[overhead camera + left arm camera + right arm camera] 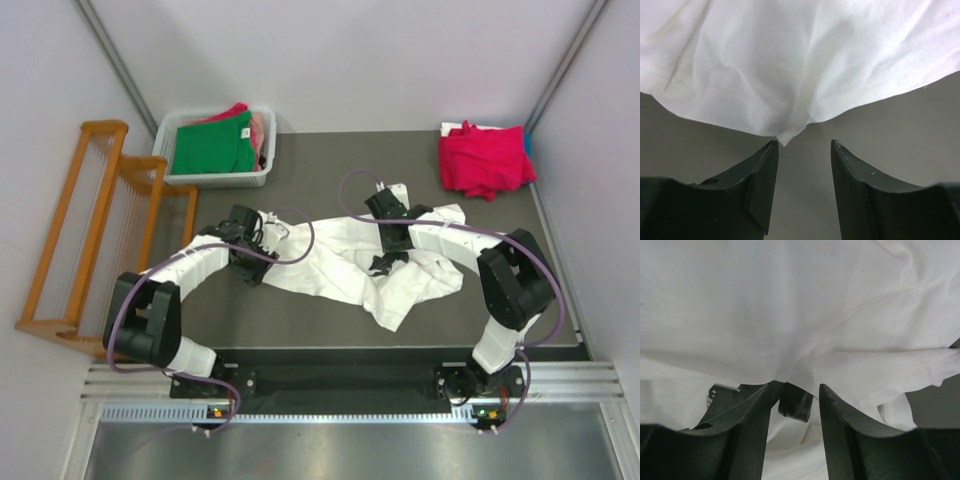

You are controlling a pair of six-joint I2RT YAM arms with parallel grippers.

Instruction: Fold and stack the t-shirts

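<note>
Top external view: the white t-shirt lies crumpled and half spread across the middle of the dark table, between the two arms.
Left gripper: at the shirt's left edge. The jaws stand apart with bare table showing between them. A pointed bit of the white hem sits just beyond one fingertip and is not clamped.
Right gripper: over the shirt's right half. White cloth drapes across both fingertips. The fingers stand apart, but I cannot tell whether a fold is pinched between them.
Green t-shirt: folded, on top in the white basket at the far left corner, with pinkish red cloth behind it.
Crimson t-shirts: a loose pile at the far right corner, well apart from the white one.
Orange rack: off the table's left edge, beside the basket.
</note>
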